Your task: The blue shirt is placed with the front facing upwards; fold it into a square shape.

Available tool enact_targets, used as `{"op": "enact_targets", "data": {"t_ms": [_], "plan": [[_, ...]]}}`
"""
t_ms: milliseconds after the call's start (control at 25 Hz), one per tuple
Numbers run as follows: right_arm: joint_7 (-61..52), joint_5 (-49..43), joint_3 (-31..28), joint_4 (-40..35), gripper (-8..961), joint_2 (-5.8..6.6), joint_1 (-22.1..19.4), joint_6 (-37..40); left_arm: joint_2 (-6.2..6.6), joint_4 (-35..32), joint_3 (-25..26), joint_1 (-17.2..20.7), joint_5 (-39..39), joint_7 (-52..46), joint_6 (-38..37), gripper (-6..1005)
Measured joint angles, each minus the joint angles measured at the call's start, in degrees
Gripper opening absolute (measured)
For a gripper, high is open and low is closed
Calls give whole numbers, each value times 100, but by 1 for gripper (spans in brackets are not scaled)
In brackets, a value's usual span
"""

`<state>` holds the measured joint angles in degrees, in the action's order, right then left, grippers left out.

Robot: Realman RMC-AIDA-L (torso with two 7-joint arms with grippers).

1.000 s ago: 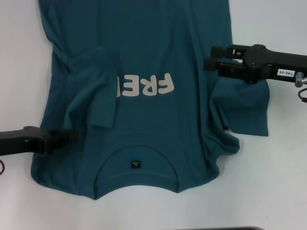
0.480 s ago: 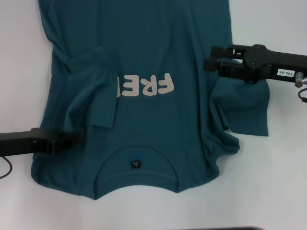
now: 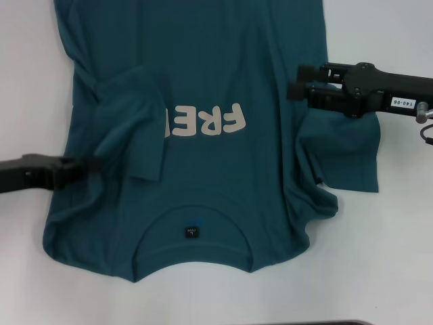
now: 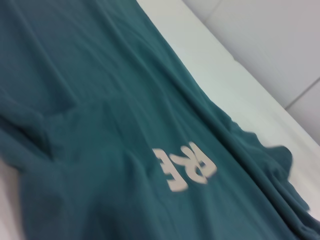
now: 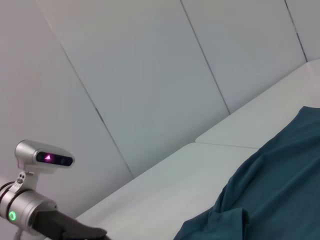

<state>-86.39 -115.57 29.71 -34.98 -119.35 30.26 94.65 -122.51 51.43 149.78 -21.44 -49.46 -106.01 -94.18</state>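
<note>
Left gripper (image 3: 91,164) now farther up blue shirt (image 3: 203,68)

The blue shirt (image 3: 223,61) is a plain dark teal-blue, with cream block letters (image 3: 206,120) across the chest and a small black neck label (image 3: 192,232). The tabletop (image 3: 385,257) beneath is white. Both grippers, left gripper (image 3: 84,167) and right gripper (image 3: 298,81), are black.

White table (image 3: 379,257) fills the scene; behind it, pale grey wall panels (image 5: 150,75) (split by thin dark seams) rise upward.
</note>
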Motion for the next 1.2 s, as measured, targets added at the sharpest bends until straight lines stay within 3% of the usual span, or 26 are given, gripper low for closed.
{"op": "enact_targets", "data": {"t_ms": [440, 880, 1200], "plan": [[0, 0, 0, 0, 440, 0, 1, -3, -66, -429, -40, -129, 50, -99, 962, 122], [0, 0, 0, 0, 438, 0, 42, -4, -71, -715, -452, -208, 60, -104, 1039, 122], [0, 0, 0, 0, 437, 0, 18, -30, -77, -655, -411, -249, -17, -71, 517, 122]]}}
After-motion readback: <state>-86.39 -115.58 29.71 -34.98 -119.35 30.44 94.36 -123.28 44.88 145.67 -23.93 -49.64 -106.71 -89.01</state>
